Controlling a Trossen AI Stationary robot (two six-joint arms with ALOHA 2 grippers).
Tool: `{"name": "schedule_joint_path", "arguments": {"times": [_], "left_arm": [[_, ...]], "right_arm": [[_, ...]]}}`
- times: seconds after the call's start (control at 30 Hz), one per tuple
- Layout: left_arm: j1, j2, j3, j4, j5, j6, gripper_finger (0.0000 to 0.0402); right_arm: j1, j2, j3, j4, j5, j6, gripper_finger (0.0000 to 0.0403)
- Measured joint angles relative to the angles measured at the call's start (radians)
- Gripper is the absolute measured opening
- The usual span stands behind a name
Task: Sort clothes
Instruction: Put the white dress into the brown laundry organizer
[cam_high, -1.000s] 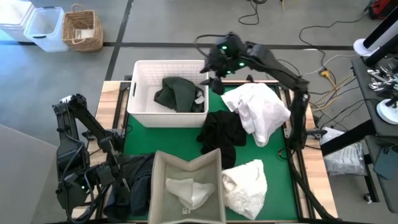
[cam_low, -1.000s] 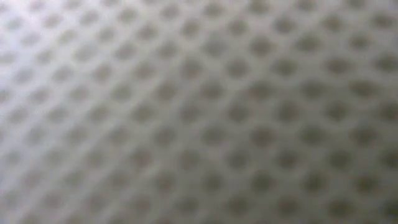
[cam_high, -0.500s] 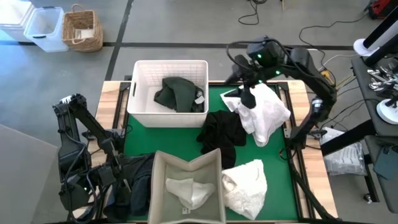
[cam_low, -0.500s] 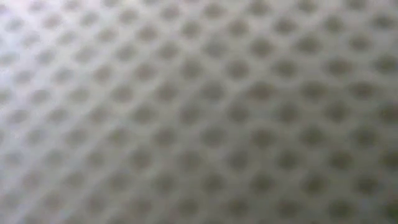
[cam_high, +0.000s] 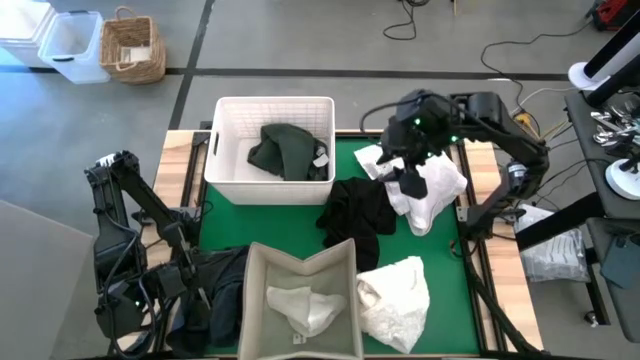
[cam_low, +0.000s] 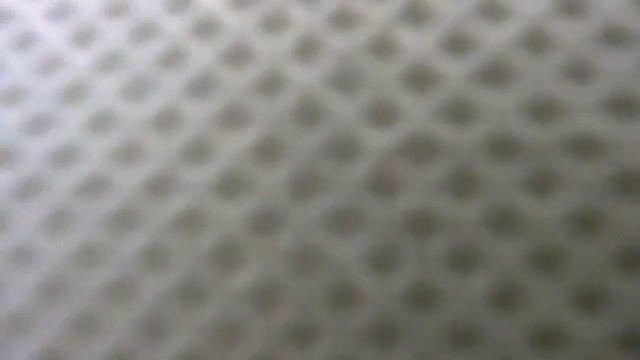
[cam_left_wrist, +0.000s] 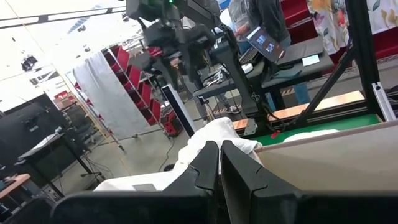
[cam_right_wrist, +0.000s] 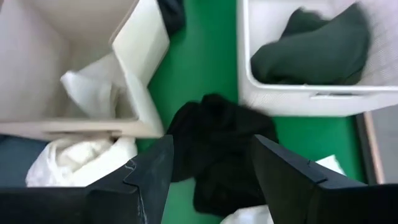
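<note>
My right gripper (cam_high: 408, 182) (cam_right_wrist: 211, 180) hangs open over the table's far right, between a white garment (cam_high: 438, 190) and a black garment (cam_high: 358, 215) (cam_right_wrist: 217, 155), touching neither. A dark green garment (cam_high: 285, 150) (cam_right_wrist: 311, 56) lies in the white basket (cam_high: 215, 165). Another white garment (cam_high: 395, 295) lies on the mat at the near edge, and one more (cam_high: 300, 308) sits in the beige bin (cam_high: 248, 285). My left gripper (cam_left_wrist: 219, 168) is shut and waits at the near left beside that bin.
A dark garment (cam_high: 225, 290) lies at the near left by the left arm. The green mat (cam_high: 225, 225) shows bare between basket and bin. A meshed surface fills the low view. People and racks stand in the room beyond, as the left wrist view shows.
My right gripper has swung from the basket's far right corner toward the table's right edge, then toward the near edge, and now hangs over the white garment's edge next to the black one. The garments have stayed where they were.
</note>
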Motion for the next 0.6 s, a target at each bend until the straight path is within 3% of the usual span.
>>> {"name": "schedule_joint_path", "arguments": {"times": [0.33,0.6], "left_arm": [[0.000,0.000,0.000,0.000,0.000,-0.010,0.0000],[0.000,0.000,0.000,0.000,0.000,-0.023,0.0000]], "right_arm": [[0.077,-0.113,-0.297,0.036,0.000,0.071,0.0206],[0.121,-0.289,-0.581,0.146,0.001,0.169,0.0206]]}}
